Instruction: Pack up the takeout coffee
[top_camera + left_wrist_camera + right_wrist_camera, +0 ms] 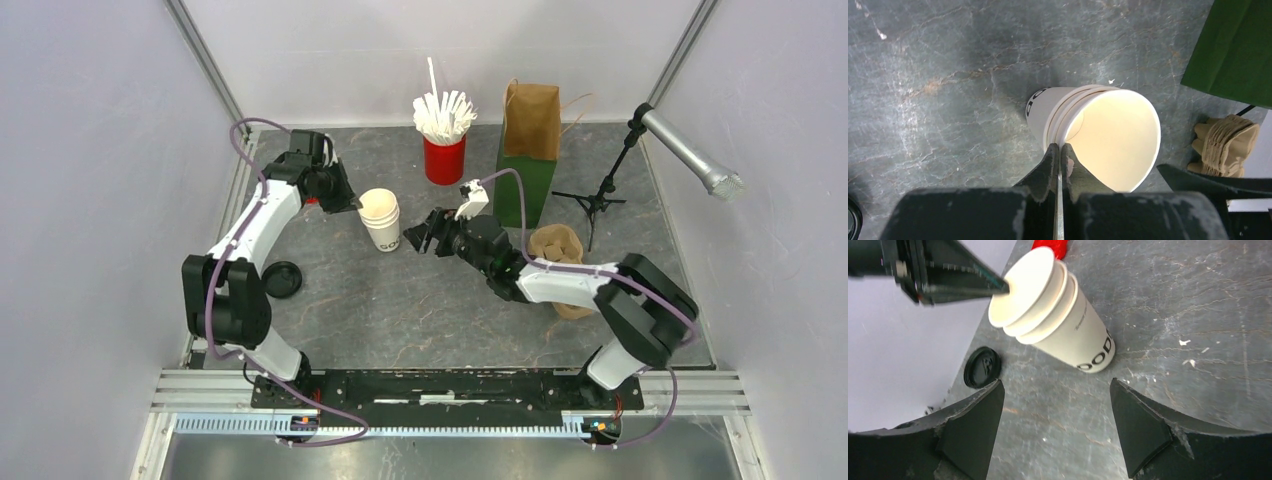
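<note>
A lidless stack of white paper cups [381, 220] [1048, 107] [1083, 340] with dark print stands mid-table. My left gripper [345, 200] [1059, 148] is shut on the rim of the stack's top cup, one finger inside and one outside; its tip [1007, 288] also shows in the right wrist view. My right gripper [425, 235] [1055, 382] is open just right of the stack, facing it, with nothing between its fingers. A loose black lid [282, 280] [982, 367] lies near the left arm's base. No lidded takeout coffee is in view.
A red holder of white stirrers [444, 150] stands at the back. An open paper bag [532, 120], green outside and brown inside, stands on the table. Brown sleeves [555, 245] [1223, 145] lie beside the right arm. A microphone on a stand [690, 150] is at the right.
</note>
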Tool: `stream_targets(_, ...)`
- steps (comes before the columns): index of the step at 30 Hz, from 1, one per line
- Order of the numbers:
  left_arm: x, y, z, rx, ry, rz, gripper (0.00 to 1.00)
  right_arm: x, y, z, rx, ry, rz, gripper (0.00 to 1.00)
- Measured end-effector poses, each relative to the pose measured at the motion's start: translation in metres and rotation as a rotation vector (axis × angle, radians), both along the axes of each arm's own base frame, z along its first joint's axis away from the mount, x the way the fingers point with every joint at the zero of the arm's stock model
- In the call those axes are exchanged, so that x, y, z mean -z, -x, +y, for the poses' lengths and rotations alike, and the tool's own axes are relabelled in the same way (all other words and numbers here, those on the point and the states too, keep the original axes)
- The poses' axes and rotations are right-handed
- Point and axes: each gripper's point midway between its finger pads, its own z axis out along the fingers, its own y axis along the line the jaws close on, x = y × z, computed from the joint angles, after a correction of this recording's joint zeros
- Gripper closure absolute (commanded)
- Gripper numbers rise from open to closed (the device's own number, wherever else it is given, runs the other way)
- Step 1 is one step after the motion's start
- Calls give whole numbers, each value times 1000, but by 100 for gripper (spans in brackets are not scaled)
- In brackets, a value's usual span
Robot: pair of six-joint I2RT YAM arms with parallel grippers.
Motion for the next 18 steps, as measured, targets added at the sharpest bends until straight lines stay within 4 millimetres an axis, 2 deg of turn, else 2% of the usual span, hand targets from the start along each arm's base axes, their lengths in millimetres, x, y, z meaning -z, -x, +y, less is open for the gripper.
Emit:
stream_targets(5, 9, 6, 6, -12, 14, -8, 98, 4, -17, 16, 42, -73, 40, 18)
stream_targets(11, 7, 6, 1, -7, 58, -36, 98, -4, -31, 31, 55, -129, 43, 21)
stream_targets(14, 9, 11, 0, -8, 68, -31, 98, -7, -39, 39, 55, -137, 39, 25)
stream_targets(18, 7, 13, 0, -17, 75, -37, 98, -4, -41, 40, 68, -145, 52, 27)
